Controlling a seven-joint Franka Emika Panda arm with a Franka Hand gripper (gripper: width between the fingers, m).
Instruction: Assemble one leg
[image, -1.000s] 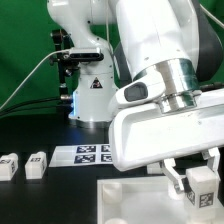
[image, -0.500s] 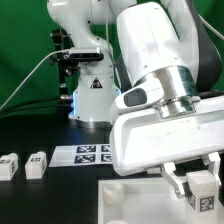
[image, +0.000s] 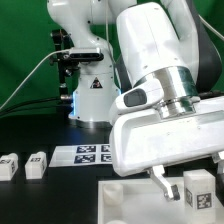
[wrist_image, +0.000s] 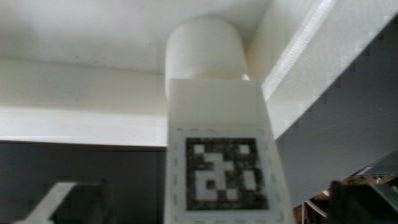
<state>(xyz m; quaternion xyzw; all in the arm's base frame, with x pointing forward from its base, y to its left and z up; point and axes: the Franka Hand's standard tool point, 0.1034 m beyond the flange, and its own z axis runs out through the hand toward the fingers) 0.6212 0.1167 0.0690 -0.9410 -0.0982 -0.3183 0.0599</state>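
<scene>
My gripper (image: 188, 194) is at the exterior view's lower right, open around a leg (image: 199, 186), a small white block with a black-and-white marker on its face. One silvery finger (image: 161, 181) shows beside it; the other is partly out of frame. The leg stands on the near right corner of the large white tray-like piece (image: 125, 203). In the wrist view the leg (wrist_image: 217, 110) runs away from my gripper (wrist_image: 210, 216), rounded end toward the white piece (wrist_image: 71, 90). Two more legs (image: 10, 166) (image: 36, 164) lie at the exterior view's left.
The marker board (image: 88, 153) lies on the black table between the loose legs and my arm. The robot base (image: 88, 95) with its cables stands behind it, in front of a green backdrop.
My gripper has sunk a little with the leg onto the white tray-like piece and opened. The loose legs and the marker board have not moved.
</scene>
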